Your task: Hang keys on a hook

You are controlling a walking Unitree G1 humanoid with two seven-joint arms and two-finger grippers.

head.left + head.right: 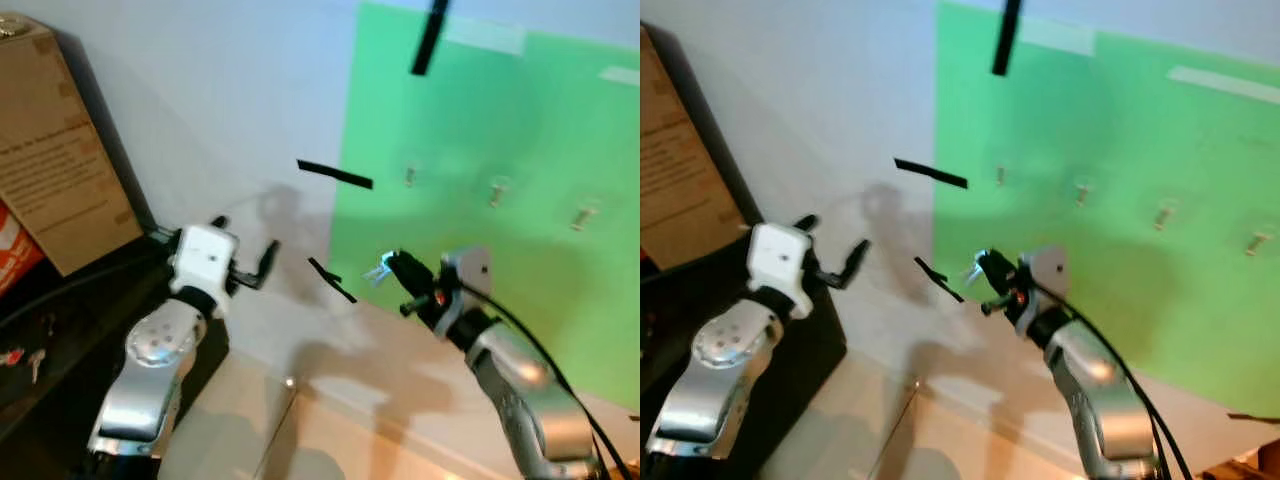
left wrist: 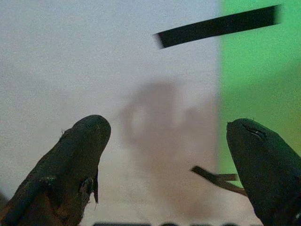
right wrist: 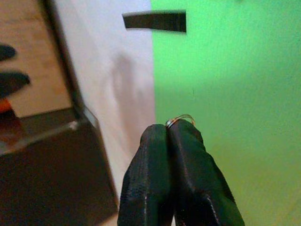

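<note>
My right gripper [image 1: 398, 268] is raised in front of the lower left part of a green panel [image 1: 500, 120] on the wall. It is shut on a small bunch of silvery keys [image 1: 378, 270]; the key ring [image 3: 180, 118] peeks out above the pressed fingertips [image 3: 157, 141]. Four small metal hooks [image 1: 410, 177] [image 1: 497, 190] [image 1: 583, 213] stick out of the green panel, above and to the right of the keys. My left gripper [image 1: 245, 245] is held up near the white wall, to the left of the panel, open and holding nothing [image 2: 167, 127].
Black tape strips [image 1: 335, 175] [image 1: 430, 38] [image 1: 332, 280] are stuck on the wall. A cardboard box [image 1: 50, 150] stands on a black cabinet [image 1: 60, 310] at the left, close to my left arm. Pale floor lies below.
</note>
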